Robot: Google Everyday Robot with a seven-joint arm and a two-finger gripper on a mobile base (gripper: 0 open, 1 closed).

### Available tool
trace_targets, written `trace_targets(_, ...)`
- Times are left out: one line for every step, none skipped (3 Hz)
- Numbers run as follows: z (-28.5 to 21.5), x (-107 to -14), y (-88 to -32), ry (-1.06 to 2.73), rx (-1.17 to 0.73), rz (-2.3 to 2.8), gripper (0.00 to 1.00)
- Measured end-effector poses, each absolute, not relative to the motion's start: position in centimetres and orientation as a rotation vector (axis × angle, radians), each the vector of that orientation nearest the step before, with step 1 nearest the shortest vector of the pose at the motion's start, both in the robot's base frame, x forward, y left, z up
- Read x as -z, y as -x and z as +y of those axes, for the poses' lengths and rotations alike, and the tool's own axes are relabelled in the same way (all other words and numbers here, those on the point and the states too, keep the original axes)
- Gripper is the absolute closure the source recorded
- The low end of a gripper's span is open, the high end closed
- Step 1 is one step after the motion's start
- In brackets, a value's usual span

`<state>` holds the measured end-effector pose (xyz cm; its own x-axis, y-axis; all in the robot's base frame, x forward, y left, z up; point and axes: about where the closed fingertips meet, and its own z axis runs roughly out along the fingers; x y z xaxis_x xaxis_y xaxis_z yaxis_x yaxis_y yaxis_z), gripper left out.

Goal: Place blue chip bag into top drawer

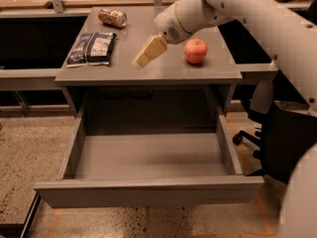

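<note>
On the left of the grey metal desk (148,74) lies the small dark navy-blue foil chip bag (91,48) with white label panels, flat on the top and held by nothing. Just behind it, a brownish metal can (112,17) lies on its side. Near the middle, the tan wedge-shaped gripper (143,57) hovers low over the desk top, tilted down and to the left, well right of the bag and apart from it; whether it is open or closed cannot be told. Below, the wide shallow grey metal top drawer (148,191) stands pulled out. Right of the gripper sits a round red apple (195,50). The white arm (237,9) slants in from the upper right, its wrist above the apple. A black office chair (285,133) stands at far right.
</note>
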<state>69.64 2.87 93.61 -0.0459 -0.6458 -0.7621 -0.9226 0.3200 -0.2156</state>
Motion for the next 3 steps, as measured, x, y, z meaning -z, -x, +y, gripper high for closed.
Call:
trace_targets(3.3, -93.5, -69.9, 1.407, -0.435, 1.769, 0.00)
trace_targets(2.8, -92.5, -70.1, 1.373, -0.450, 1.832, 0.00)
trace_targets(5.1, -91.0, -71.9, 1.301, -0.528, 1.823, 0.00)
